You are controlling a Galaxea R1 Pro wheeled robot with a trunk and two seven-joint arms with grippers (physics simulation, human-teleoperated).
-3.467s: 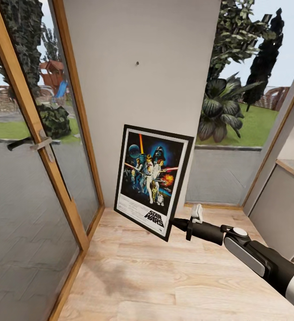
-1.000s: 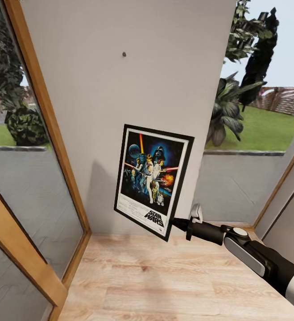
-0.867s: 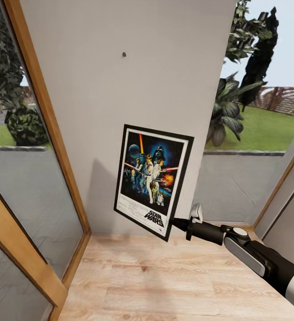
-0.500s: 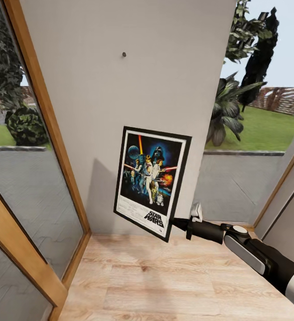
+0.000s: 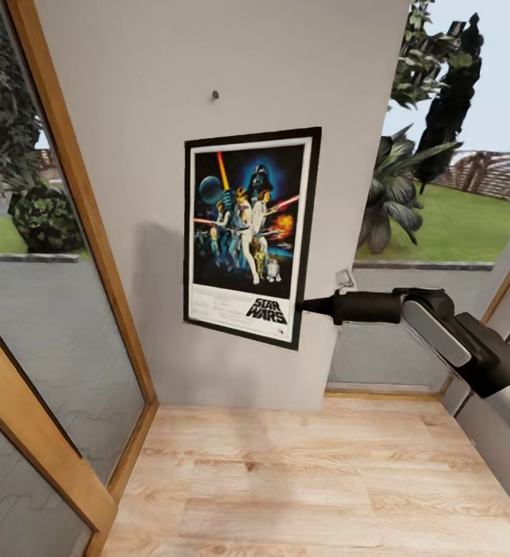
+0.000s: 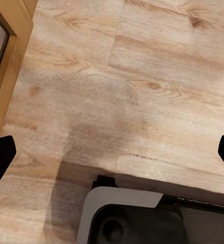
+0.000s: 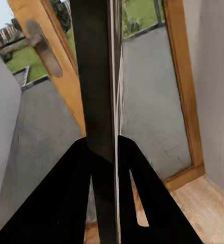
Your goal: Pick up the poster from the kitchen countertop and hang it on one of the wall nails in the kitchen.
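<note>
Two black fingers of the right gripper (image 5: 302, 306) clamp the lower right edge of the black-framed, white-bordered Star Wars poster (image 5: 248, 234), held upright against the pale grey wall (image 5: 162, 70) just below a small dark nail (image 5: 215, 94). Left gripper (image 6: 112, 152) fingers are spread wide above the light wooden plank floor (image 5: 301, 480).
</note>
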